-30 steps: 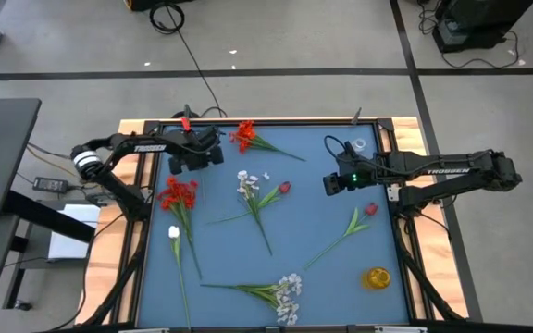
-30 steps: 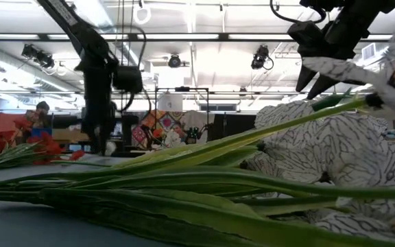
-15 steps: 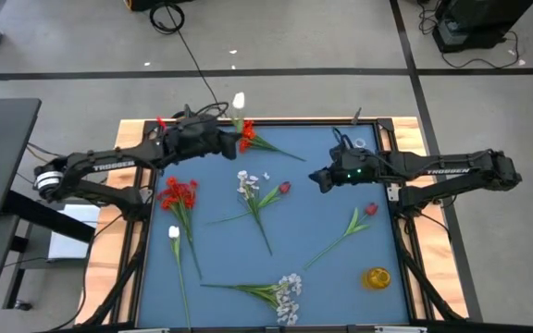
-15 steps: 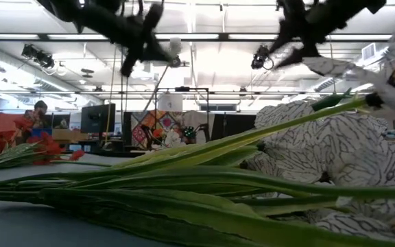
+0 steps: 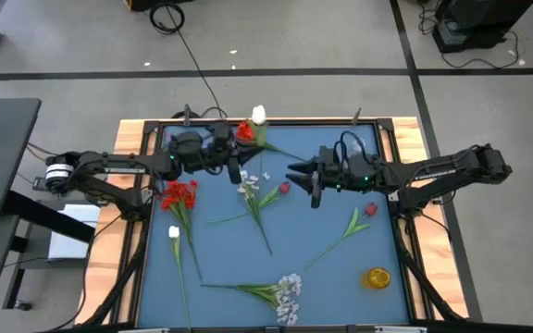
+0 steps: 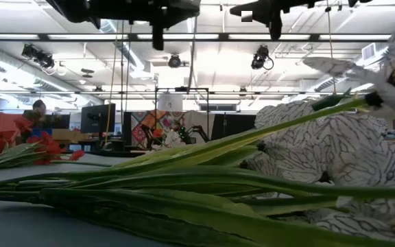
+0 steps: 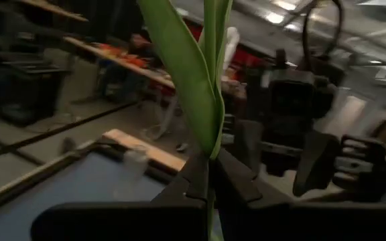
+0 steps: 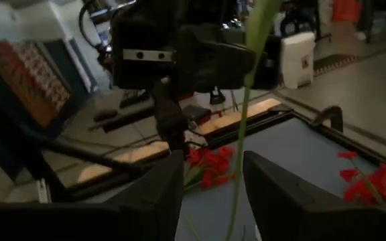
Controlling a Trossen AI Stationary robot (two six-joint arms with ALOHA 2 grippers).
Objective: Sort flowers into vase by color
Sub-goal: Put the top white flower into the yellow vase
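Clearly we risk dropping the white flower (image 5: 258,115), held above the table's (image 5: 340,277) far edge by our left pincer (image 5: 235,166) pinching its stem, if the spread right pincer (image 5: 302,178) closes off-stem.

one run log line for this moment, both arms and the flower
left gripper: shut on white bud flower stem, raised mid-table | right gripper: part open, fingertips short of stem | phase: handover | vase: visible

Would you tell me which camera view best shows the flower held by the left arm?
The high view: it shows the white flower whole, beside the left gripper. The left wrist view shows only its stem and leaves clamped between the jaws; the right wrist view, just stem; the low view, little.
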